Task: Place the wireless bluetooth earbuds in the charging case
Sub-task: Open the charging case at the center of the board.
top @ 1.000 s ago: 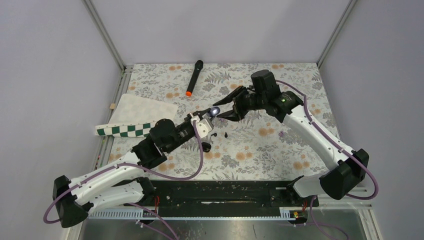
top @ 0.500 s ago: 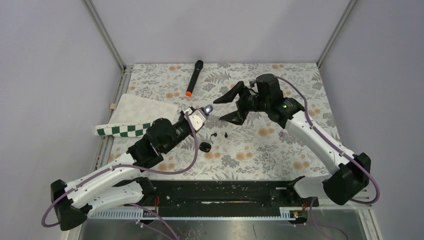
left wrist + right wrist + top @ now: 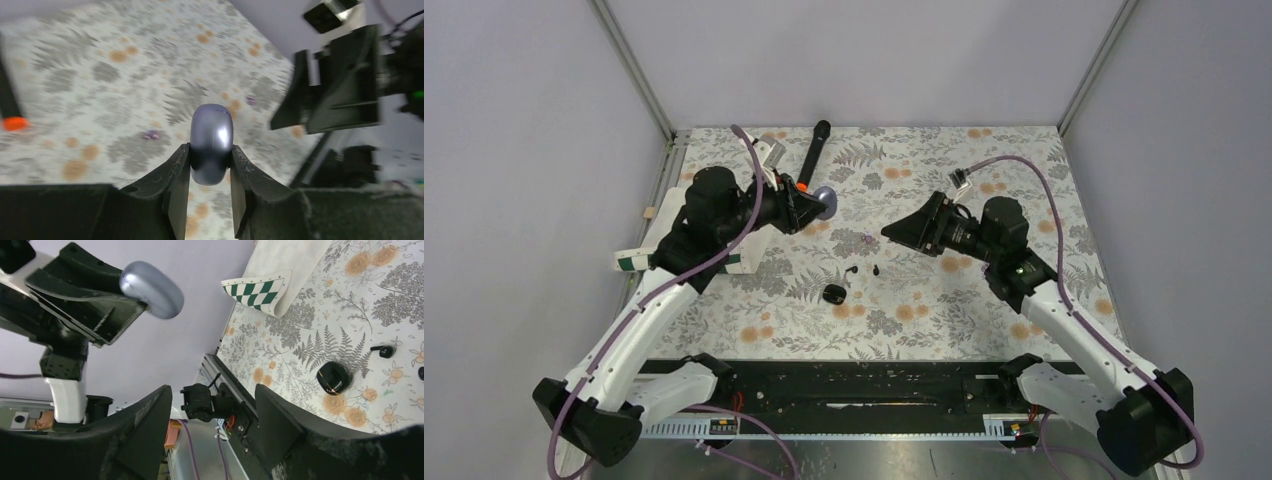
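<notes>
1. Left gripper (image 3: 210, 152). The fingers were clamped on a silver-grey oval object (image 3: 211, 135), gripped across its lower half with the rounded end projecting past the fingertips. It was held off the table, upper left of centre in the overhead view.

2. Right gripper (image 3: 212, 397). The fingers stood wide apart, with nothing between them and touching nothing. It was raised above the table right of centre in the overhead view, pointing towards the left gripper.

3. Edges and room.
- The table (image 3: 944, 320) had a floral cover and was walled at the frame's left, top and right.
- The two grippers were well apart, with bare cover between them except for a small purple bead (image 3: 867, 238).
- A black microphone (image 3: 814, 150) with an orange end lay at upper centre, just beside the left gripper as seen from above.
- A checkered cloth (image 3: 257, 290) lay at the left edge, partly under the left arm.
- The lower middle and lower right of the table were open.

4. Charging case (image 3: 833, 293). It was small, glossy black and rounded, and lay on the cover at the centre of the overhead frame, below the gap between the grippers and held by neither. Its lid was shut.

5. Earbuds, two, tiny and black, both outside the case.
- The nearer earbud (image 3: 852, 269), with its short stem visible, lay just up and right of the case.
- The farther earbud (image 3: 874, 270) lay near it on the right, apart from it.
</notes>
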Controlling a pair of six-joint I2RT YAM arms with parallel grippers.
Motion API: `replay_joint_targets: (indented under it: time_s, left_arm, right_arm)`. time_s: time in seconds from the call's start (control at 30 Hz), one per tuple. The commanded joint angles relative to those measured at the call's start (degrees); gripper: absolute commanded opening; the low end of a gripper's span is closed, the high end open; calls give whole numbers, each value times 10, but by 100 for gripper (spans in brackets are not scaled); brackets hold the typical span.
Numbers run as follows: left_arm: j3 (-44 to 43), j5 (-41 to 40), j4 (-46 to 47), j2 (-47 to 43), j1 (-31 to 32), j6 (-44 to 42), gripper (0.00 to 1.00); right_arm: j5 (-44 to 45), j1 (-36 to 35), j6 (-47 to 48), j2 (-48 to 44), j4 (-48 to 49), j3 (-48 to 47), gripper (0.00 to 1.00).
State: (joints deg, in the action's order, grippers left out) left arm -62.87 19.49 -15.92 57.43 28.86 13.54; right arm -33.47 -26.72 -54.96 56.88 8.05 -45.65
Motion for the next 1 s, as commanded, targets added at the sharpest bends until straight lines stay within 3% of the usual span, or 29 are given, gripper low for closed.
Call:
replay_joint_targets:
  time_s: [0.0, 0.2, 0.33, 0.6, 0.97]
  left_arm:
    - [-12, 229, 42, 23, -34, 182, 0]
    - [47, 307, 208, 29, -65, 338, 0]
    - [62, 309, 244, 32, -69, 367, 0]
    - [102, 303, 352, 36, -72, 439, 0]
    - [111, 300, 384, 45, -73, 462, 0]
  right_arm:
    - [-22, 0, 1, 23, 239, 51, 68]
    - [-35, 1, -179, 130, 629, 111, 70]
    - [-44, 1, -232, 189, 718, 93, 76]
    - [-64, -3, -196, 171, 644, 59, 76]
    - [-85, -44, -166, 180, 586, 12, 71]
